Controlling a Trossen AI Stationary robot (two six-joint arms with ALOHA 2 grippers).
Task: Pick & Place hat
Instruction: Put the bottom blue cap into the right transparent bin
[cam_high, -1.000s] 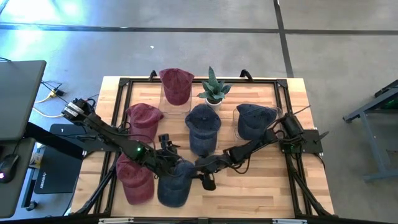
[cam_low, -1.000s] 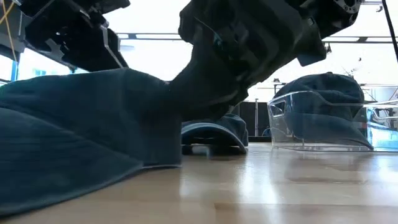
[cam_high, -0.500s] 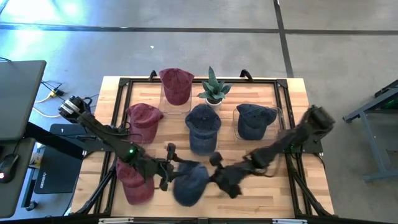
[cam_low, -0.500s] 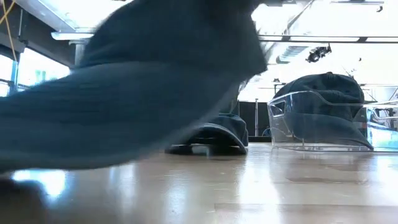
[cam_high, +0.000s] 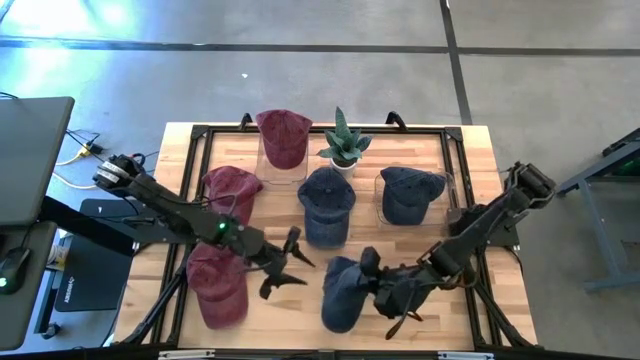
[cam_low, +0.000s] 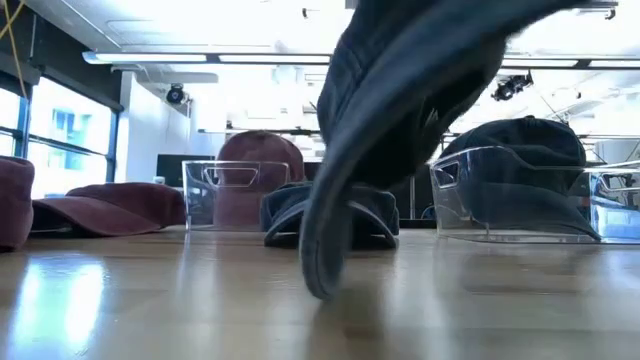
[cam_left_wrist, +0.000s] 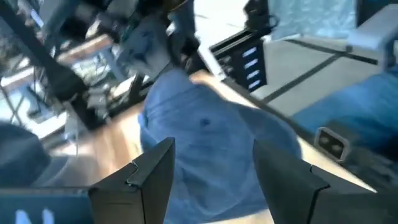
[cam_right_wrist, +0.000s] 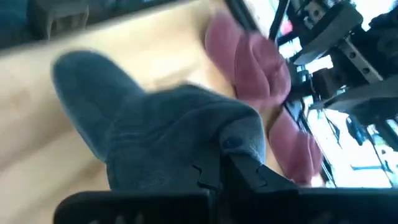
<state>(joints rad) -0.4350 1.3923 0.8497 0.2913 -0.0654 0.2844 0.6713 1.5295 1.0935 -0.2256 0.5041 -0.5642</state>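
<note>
Right gripper (cam_high: 372, 287) had its jaws clamped tight on the blue hat (cam_high: 342, 292), carrying it low at the front middle of the tabletop (cam_high: 450, 150) so its brim hung down, likely for a clean lift. Left gripper (cam_high: 287, 262) sat just beside it, jaws spread and empty, apparently out of the way. The low view showed the brim close to the wood, touching or not unclear; the high view showed 5 other hats beyond
</note>
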